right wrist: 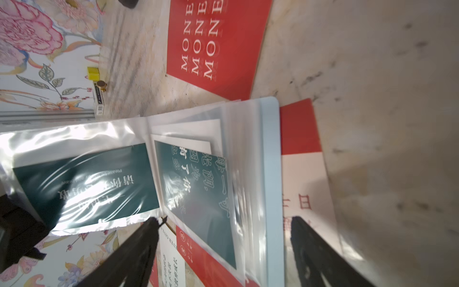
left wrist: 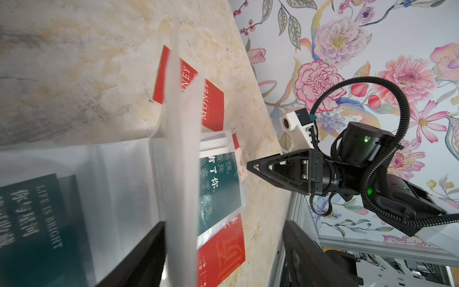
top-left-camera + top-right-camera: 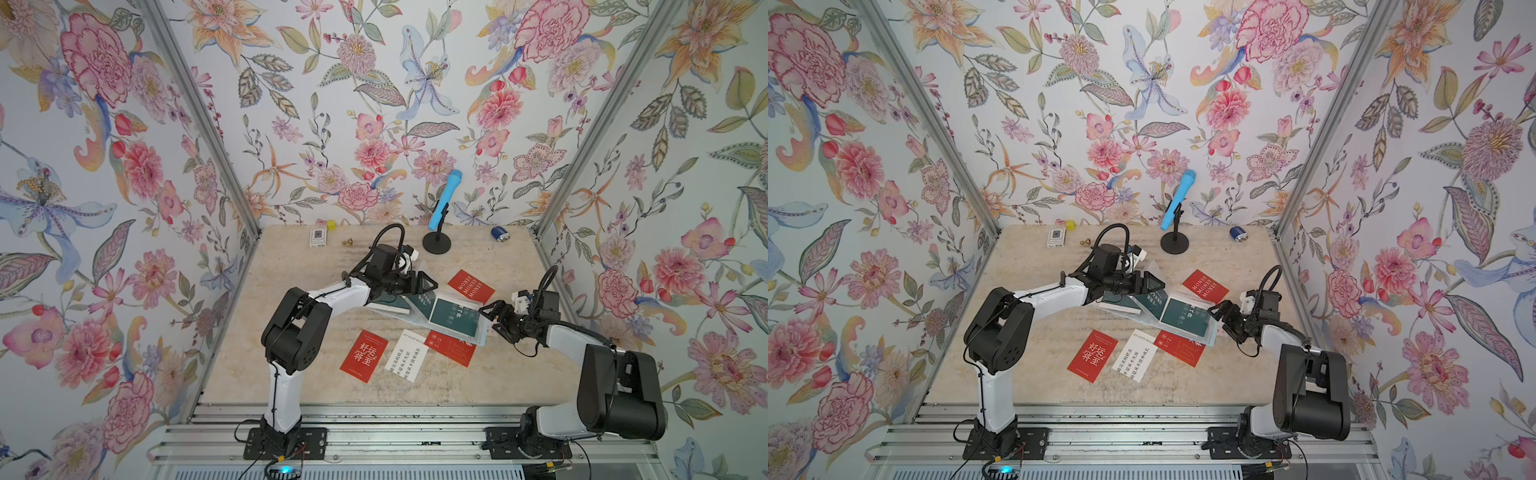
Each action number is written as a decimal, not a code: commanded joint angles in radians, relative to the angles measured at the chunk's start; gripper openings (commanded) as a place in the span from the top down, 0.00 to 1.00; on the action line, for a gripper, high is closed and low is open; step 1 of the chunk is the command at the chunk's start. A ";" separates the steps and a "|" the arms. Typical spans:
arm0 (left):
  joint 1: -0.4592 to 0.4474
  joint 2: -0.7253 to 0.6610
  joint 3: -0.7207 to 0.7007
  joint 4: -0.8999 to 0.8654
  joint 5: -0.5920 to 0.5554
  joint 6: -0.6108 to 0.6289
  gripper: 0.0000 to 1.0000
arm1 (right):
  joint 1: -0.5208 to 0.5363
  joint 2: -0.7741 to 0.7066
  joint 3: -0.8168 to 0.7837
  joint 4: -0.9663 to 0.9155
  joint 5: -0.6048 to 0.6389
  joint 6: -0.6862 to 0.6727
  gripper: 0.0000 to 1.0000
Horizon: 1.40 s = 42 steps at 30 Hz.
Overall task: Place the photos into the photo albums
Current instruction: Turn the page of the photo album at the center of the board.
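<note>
Album check, both top views: the pale blue photo album (image 3: 422, 318) (image 3: 1152, 316) lies open on the surface, with teal cards (image 3: 455, 318) in its clear sleeves. The left claw (image 3: 432, 284) hangs over its far page, jaws apart. The right claw (image 3: 487, 320) sits just off the album's outer edge, also spread. A red MONEY card (image 3: 471, 286) lies just beyond the right claw's tips, flat and apart from the album. A red card with a pale pattern (image 3: 451, 349) is partly tucked under the album, on the right claw's base side. A red card with white Chinese lettering (image 3: 364, 355) and a white card (image 3: 406, 355) lie side by side, well back from the left claw toward the arm bases. A blue microphone on a stand (image 3: 442, 208) and a small white box (image 3: 318, 237) sit far beyond the left claw.

Left wrist: the left claw (image 2: 223, 258) is partly open. A clear sleeve page (image 2: 183, 161) stands on edge between the fingers (image 2: 141, 256), blurred and close to one finger; contact can't be told. The right claw (image 2: 250, 166) points at the album's edge.

Right wrist: the right claw (image 1: 224, 220) is open and grips nothing. The album's blue cover edge (image 1: 272, 161) runs between its fingers. A red-and-white card (image 1: 305, 161) sticks out from under the cover near one finger. The MONEY card (image 1: 218, 44) is past the tips.
</note>
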 commanded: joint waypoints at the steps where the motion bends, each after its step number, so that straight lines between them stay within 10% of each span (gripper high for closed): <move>1: -0.084 0.017 0.089 -0.038 -0.022 0.025 0.25 | -0.067 -0.092 -0.014 -0.062 0.032 0.016 0.14; 10: -0.164 0.073 0.230 -0.033 0.028 0.031 0.24 | -0.175 -0.280 0.033 -0.209 0.044 -0.002 0.13; 20: 0.106 -0.070 0.061 -0.427 -0.360 0.397 0.22 | 0.088 -0.153 0.065 -0.244 0.153 -0.035 0.13; 27: 0.250 -0.081 -0.086 -0.396 -0.413 0.452 0.21 | 0.149 -0.012 0.049 -0.153 0.166 -0.035 0.13; 42: 0.326 0.000 -0.143 -0.274 -0.259 0.405 0.21 | 0.187 0.149 0.069 -0.044 0.144 -0.025 0.13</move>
